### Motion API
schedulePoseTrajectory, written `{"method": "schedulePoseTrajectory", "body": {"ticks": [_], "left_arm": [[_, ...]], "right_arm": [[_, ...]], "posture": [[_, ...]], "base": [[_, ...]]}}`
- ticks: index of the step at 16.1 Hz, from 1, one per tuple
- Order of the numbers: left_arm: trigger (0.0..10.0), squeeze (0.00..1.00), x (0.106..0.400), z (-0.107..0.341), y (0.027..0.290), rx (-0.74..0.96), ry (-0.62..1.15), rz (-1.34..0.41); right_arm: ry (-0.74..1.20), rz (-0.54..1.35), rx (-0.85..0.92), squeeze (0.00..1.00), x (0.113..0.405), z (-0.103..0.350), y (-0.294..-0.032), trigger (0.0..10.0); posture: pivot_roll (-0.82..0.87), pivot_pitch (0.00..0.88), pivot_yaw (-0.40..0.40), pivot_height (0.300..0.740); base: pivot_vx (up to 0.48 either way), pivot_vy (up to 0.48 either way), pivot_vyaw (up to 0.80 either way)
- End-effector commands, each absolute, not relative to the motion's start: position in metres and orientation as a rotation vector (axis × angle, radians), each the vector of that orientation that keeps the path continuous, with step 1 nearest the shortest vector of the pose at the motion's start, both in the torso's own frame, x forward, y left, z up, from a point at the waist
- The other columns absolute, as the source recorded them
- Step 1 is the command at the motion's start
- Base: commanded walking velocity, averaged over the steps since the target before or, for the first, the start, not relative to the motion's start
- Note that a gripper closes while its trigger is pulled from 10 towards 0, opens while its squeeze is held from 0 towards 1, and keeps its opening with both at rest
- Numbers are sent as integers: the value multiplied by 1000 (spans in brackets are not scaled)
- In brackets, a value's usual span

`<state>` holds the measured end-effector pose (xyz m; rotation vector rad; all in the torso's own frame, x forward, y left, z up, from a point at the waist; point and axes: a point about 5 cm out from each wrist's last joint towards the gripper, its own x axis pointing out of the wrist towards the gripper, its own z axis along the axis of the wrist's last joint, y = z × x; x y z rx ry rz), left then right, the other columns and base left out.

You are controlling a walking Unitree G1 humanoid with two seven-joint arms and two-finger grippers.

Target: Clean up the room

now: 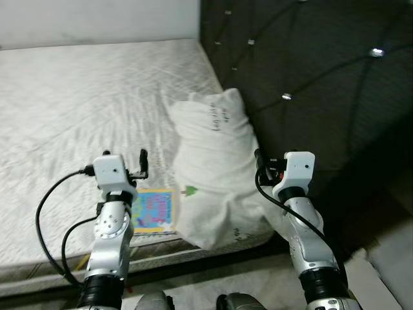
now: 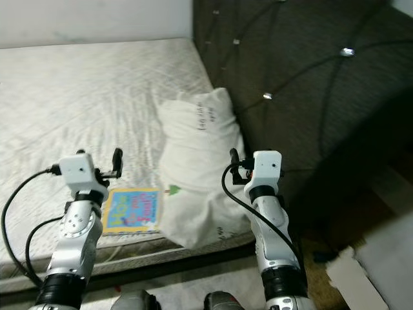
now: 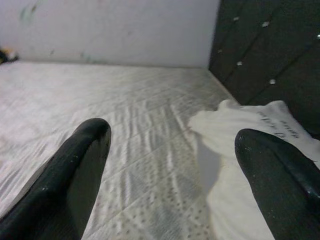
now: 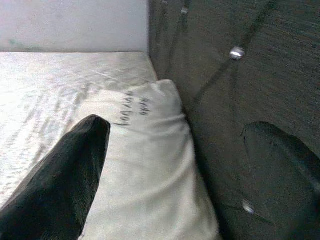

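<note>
The bed's mattress (image 1: 97, 97) is off-white with a quilted diamond pattern. A white pillow (image 1: 213, 168) carries dark handwriting and a small green mark. The headboard (image 1: 310, 71) is dark brown, tufted, with shiny silver studs. A picture book (image 1: 153, 210) shows bright blue, yellow and pink. The wall (image 1: 97, 19) is plain white.

A mattress (image 1: 97, 97) spans the scene from nine o'clock to the centre, with a wall (image 1: 97, 19) behind it at twelve. A tufted headboard (image 1: 322, 77) stands along its right side, from one to three o'clock. A pillow (image 1: 216, 168) lies on the mattress against the headboard. A booklet (image 1: 153, 210) lies on the mattress just left of the pillow, toward seven o'clock.
</note>
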<state>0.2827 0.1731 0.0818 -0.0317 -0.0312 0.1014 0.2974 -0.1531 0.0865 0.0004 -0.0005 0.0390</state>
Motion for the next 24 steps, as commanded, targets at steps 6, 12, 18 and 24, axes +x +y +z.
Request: {"method": "schedulePoseTrajectory", "body": {"ticks": [6,12,18,24], "left_arm": [[10000,0,289,95,176,-53,-67,100],[10000,0,291,96,173,-72,-61,88],[10000,0,289,92,172,-111,-41,101],[10000,0,289,91,173,-131,-32,104]], "right_arm": [[-17,41,5,0,308,94,-155,10000],[-12,37,-2,0,309,92,-156,10000],[0,40,-22,0,309,89,-161,10000],[8,49,-25,0,308,88,-161,10000]], "posture": [[9,0,15,740],[3,0,17,740],[4,0,10,740],[3,0,5,740]], "base": [[0,0,0],[0,401,0],[0,480,0],[0,480,0]]}}
